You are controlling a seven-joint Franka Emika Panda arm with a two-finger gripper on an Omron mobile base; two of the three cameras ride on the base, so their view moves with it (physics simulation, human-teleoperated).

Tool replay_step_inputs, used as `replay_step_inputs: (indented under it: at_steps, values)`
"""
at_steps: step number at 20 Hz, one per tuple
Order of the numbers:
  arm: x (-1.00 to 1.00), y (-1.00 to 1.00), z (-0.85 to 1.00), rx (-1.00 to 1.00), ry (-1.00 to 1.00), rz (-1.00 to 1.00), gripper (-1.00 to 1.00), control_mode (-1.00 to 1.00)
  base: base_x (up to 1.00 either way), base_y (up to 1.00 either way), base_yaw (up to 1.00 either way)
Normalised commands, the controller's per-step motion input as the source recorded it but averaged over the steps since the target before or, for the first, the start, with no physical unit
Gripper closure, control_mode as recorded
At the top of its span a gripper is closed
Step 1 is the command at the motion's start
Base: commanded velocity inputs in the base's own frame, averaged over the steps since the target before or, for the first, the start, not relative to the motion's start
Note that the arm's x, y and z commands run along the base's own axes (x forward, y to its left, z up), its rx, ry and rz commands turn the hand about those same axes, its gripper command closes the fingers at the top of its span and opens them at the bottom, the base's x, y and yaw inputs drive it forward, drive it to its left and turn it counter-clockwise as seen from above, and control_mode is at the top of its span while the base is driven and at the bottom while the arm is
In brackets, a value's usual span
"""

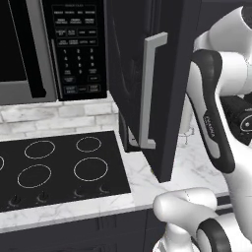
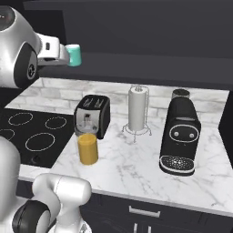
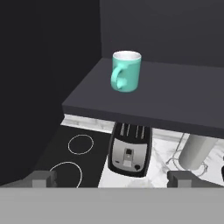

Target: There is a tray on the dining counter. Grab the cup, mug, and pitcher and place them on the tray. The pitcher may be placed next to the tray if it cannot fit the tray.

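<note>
Mug (image 3: 126,71) upright on dark shelf (image 3: 175,100), fingers (image 3: 41,178) wide apart.

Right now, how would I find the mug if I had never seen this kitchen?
Look above the marble counter to the dark cabinet shelf over the toaster. The mug stands upright there alone, teal with a whitish rim and a side handle.

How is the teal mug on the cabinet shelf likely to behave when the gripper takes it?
The mug looks rigid and glazed, so probably slippery between the open gripper's fingers. It stands upright on a flat shelf, so a low push should slide rather than tip it. Its handle faces the camera and may obstruct a grasp.
</note>
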Motion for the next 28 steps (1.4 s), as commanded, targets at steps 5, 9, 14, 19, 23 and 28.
replay_step_inputs:
  at_steps: [5,9,14,19,23,28]
  values:
    - [0.41,0.09,-0.07,0.0,0.0,0.0,-1.0,-1.0,0.0,0.0,0.0]
    - [0.4,0.08,-0.14,0.0,0.0,0.0,-1.0,-1.0,0.0,0.0,0.0]
    - [0.39,0.01,-0.15,0.0,0.0,0.0,-1.0,-1.0,0.0,0.0,0.0]
    - [0.4,0.0,-0.12,0.0,0.0,0.0,-1.0,-1.0,0.0,0.0,0.0]
    - [0.35,0.0,-0.16,0.0,0.0,0.0,-1.0,-1.0,0.0,0.0,0.0]
    - [0.34,0.0,-0.1,0.0,0.0,0.0,-1.0,-1.0,0.0,0.0,0.0]
